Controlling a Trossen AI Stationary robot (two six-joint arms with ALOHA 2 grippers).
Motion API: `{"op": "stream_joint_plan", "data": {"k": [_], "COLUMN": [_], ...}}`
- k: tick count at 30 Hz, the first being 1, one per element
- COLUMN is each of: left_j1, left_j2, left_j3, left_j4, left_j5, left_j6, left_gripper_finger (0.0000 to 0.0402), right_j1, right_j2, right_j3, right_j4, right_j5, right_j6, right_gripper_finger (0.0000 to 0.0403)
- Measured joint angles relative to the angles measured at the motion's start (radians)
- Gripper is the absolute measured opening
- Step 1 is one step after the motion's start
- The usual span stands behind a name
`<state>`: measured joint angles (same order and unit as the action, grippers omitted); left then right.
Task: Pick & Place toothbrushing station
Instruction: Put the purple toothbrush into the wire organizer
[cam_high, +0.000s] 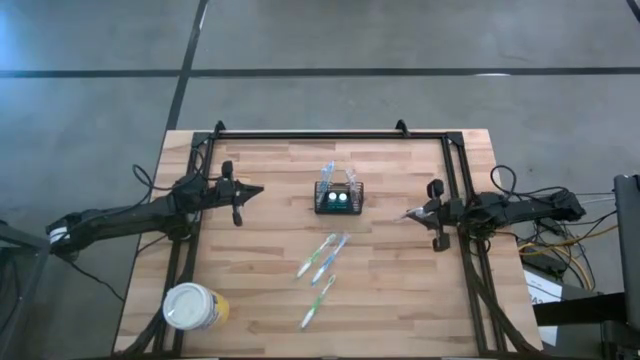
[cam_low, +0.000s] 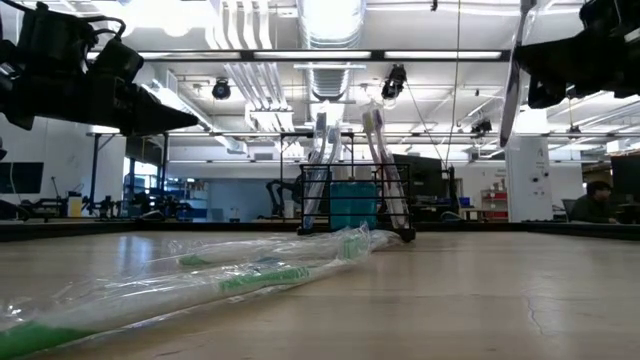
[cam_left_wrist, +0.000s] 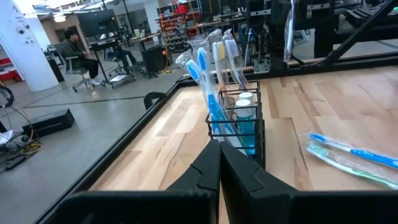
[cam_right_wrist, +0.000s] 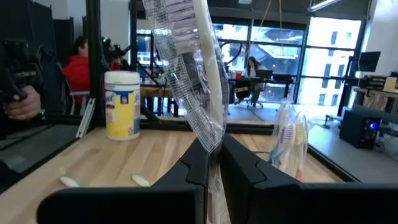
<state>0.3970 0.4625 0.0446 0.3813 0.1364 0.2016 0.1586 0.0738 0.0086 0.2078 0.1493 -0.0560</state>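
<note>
The toothbrushing station (cam_high: 338, 199), a small black slotted caddy, stands at the table's middle with several toothbrushes upright in it; it also shows in the low view (cam_low: 350, 205) and the left wrist view (cam_left_wrist: 239, 121). My left gripper (cam_high: 258, 190) hovers shut and level to the caddy's left, fingers (cam_left_wrist: 219, 155) pointing at it. My right gripper (cam_high: 412, 214) hovers right of the caddy, shut on a plastic-wrapped toothbrush (cam_right_wrist: 186, 68). Other wrapped toothbrushes (cam_high: 322, 258) lie flat on the table nearer the front. My right gripper pinches the wrapped toothbrush between its two fingers (cam_right_wrist: 198, 163), on the clear wrapper (cam_right_wrist: 210, 138). The fingers come level from the table's right and lie across the brush. The brush stands nearly upright (cam_low: 514, 80), its head above the fingers, lifted clear of the table.
A round yellow tub with a white lid (cam_high: 192, 306) stands at the front left. A black frame (cam_high: 330, 136) runs along the table's far and side edges. Bare wood lies between the caddy and each gripper. People sit in the room beyond.
</note>
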Motion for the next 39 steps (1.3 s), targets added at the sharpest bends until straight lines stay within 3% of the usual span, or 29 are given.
{"op": "stream_joint_plan", "data": {"k": [9,15,25,29,33,39], "left_j1": [0.0,0.0,0.0,0.0,0.0,0.0], "left_j2": [0.0,0.0,0.0,0.0,0.0,0.0], "left_j3": [0.0,0.0,0.0,0.0,0.0,0.0], "left_j4": [0.0,0.0,0.0,0.0,0.0,-0.001], "left_j5": [-0.007,-0.006,-0.005,-0.004,-0.004,-0.004], "left_j6": [0.007,0.006,0.0,0.012,0.014,0.013], "left_gripper_finger": [0.0007,0.0007,0.0007,0.0007,0.0007,0.0007], "right_j1": [0.0,-0.015,-0.121,-0.197,-0.27,-0.362], "right_j2": [0.0,0.064,0.51,0.709,0.859,0.979], "right_j3": [0.0,0.063,0.442,0.557,0.565,0.537], "right_j4": [0.04,0.092,0.072,0.088,0.334,0.348], "right_j5": [0.0,0.086,0.086,-0.023,-0.152,-0.254], "right_j6": [-0.007,-0.026,-0.127,-0.154,-0.13,-0.067], "right_gripper_finger": [0.0018,0.0018,0.0018,0.0018,0.0018,0.0018]}}
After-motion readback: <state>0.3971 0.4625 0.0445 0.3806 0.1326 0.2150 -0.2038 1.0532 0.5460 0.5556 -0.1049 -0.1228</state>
